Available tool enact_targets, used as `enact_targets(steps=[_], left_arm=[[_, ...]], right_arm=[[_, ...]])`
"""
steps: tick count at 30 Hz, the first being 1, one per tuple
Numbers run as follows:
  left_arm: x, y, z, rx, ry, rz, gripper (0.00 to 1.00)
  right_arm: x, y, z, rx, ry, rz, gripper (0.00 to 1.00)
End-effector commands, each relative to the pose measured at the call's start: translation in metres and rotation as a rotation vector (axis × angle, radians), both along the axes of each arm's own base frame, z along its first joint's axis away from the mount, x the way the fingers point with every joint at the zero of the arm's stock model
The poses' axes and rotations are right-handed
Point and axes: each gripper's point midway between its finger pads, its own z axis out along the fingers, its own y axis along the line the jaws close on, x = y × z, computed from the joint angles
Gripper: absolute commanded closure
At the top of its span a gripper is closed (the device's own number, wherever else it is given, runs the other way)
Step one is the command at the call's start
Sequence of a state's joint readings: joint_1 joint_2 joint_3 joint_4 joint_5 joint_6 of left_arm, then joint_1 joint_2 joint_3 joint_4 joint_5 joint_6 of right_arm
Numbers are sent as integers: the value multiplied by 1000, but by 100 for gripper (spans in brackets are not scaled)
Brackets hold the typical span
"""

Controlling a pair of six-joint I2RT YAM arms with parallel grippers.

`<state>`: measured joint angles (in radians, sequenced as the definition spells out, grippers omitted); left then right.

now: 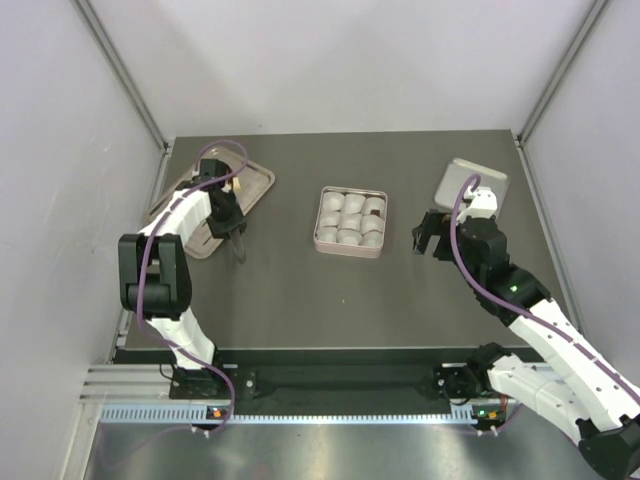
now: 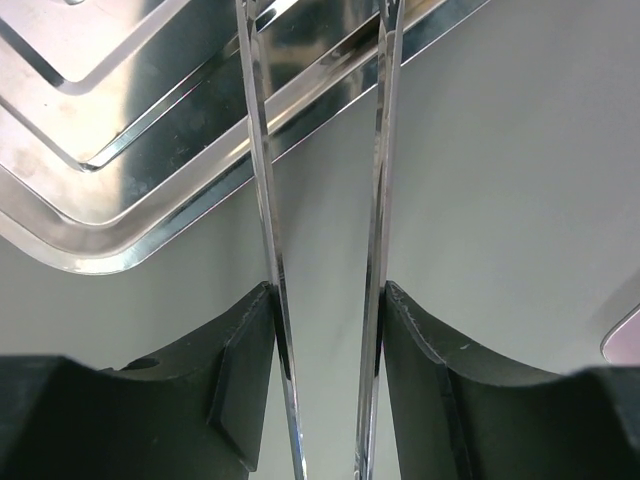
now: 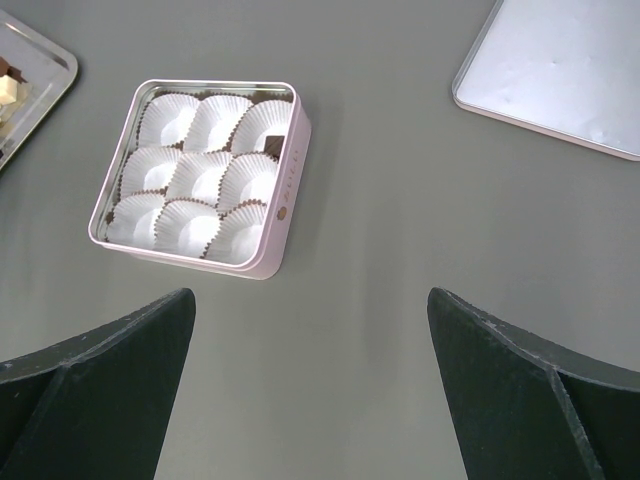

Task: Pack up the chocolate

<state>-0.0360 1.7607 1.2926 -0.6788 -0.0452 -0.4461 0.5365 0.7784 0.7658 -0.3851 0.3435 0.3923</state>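
Left jaws clamp tweezers (image 2: 262, 200); right jaws gape, empty. Chocolate (image 3: 8, 90) on steel tray (image 3: 45, 63) just beside left jaws: left nearer.

One dark chocolate piece (image 3: 277, 142) sits in a corner paper cup (image 3: 262, 128) of the square tin (image 3: 290, 190). Brown piece (image 3: 8, 69) and cream piece (image 3: 8, 92) lie touching on the metal tray (image 3: 50, 62).

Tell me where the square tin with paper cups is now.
In the top view the square tin sits near the middle of the table, between the metal tray to its left and the flat lid to its right.
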Motion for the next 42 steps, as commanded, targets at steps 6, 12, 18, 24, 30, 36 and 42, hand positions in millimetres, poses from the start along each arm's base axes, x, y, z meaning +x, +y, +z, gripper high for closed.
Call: enact_targets(steps=[6,12,18,24,30,36,42], left_arm=[[5,1,28,-20,-15,-6,56],[1,7,41,17,-22,-7,58],[-4,12,50,46,-29,-3,59],[-5,14,66,57,-55,-13,59],[-5,7,89,31,-111,-36,60],[-6,-29,118,-59,-190,-149,62],[-9,-105,147,-75,-260,-333,62]], right_arm=[[2,6,20,28,-64,16,0],[1,7,18,39,-60,16,0],[0,7,21,45,-69,21,0],[-3,6,21,53,-68,23,0],[-5,6,24,66,-75,27,0],[-7,6,27,79,-76,30,0],[-11,7,27,91,-70,33,0]])
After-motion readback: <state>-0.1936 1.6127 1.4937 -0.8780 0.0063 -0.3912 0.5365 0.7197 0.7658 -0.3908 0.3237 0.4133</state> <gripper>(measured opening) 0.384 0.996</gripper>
